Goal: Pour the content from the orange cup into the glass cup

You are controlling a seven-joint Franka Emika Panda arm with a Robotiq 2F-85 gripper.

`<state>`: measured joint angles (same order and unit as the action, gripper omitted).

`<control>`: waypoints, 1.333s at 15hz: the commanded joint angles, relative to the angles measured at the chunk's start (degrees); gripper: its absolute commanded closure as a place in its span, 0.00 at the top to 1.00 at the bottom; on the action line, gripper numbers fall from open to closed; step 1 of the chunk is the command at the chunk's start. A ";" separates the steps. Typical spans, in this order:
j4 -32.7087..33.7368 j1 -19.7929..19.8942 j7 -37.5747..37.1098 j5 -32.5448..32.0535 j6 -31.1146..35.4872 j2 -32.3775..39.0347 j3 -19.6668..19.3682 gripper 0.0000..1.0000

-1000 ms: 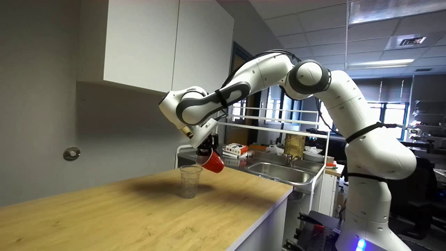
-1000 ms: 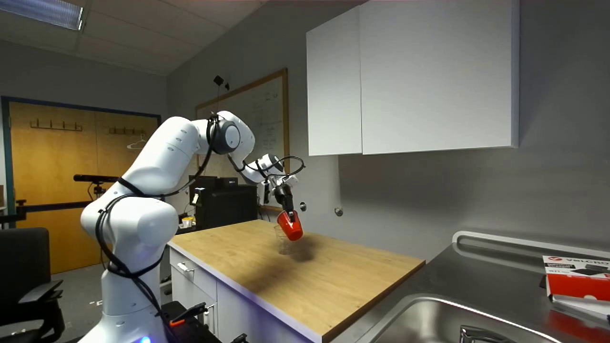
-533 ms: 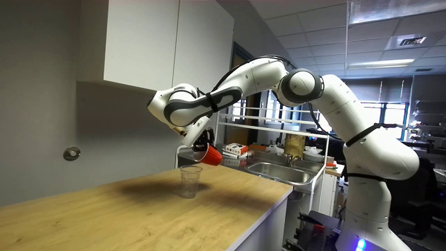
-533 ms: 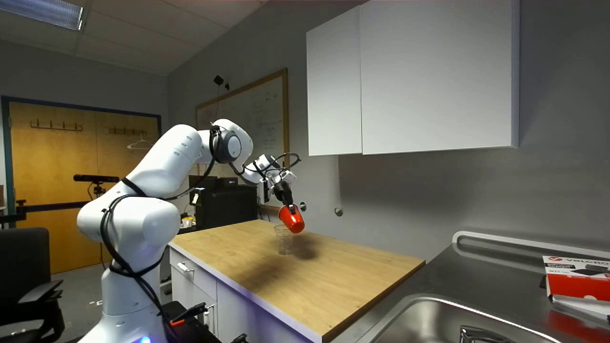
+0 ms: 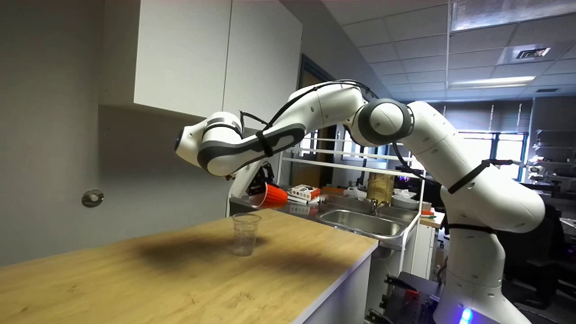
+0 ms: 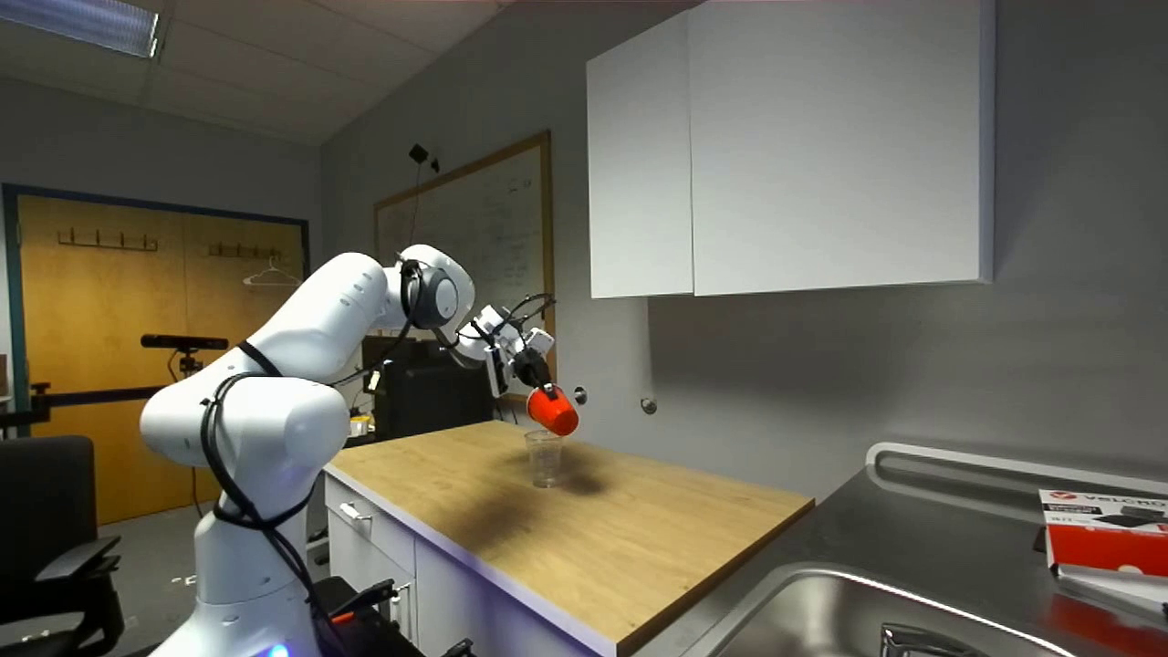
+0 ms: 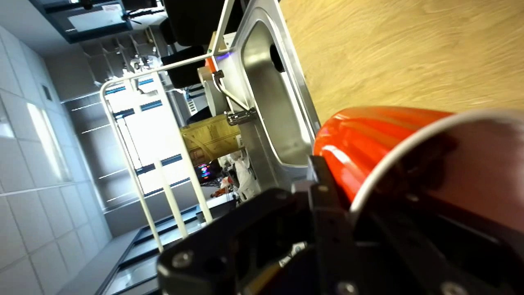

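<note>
The orange cup (image 5: 275, 196) is held in the air, tilted to lie nearly on its side. Its mouth faces left, over the glass cup (image 5: 245, 236), in an exterior view. In an exterior view the orange cup (image 6: 553, 412) hangs just above the glass cup (image 6: 545, 461), which stands upright on the wooden counter (image 6: 639, 529). My gripper (image 5: 264, 182) is shut on the orange cup's wall near the rim. In the wrist view the orange cup (image 7: 368, 135) shows its white rim and shaded inside; no content can be made out. The glass cup is out of the wrist view.
White wall cabinets (image 5: 189, 58) hang above the counter, near the arm. A metal sink (image 5: 364, 220) and a white rail frame (image 5: 351, 166) stand beyond the counter's edge. A red and white box (image 5: 305, 192) lies by the sink.
My gripper has risen a little and turned, tipping the orange cup further from a slant to nearly level, mouth toward the glass cup. The glass cup has stayed in place.
</note>
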<state>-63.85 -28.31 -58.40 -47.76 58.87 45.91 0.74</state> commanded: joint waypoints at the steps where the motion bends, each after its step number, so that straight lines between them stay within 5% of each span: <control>1: 4.80 -2.53 -1.02 -4.38 -4.37 4.66 -0.86 0.03; 20: 10.01 -6.63 -1.69 -24.73 -12.42 13.68 -1.69 0.03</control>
<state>-57.11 -34.25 -60.08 -70.18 48.39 57.47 -0.16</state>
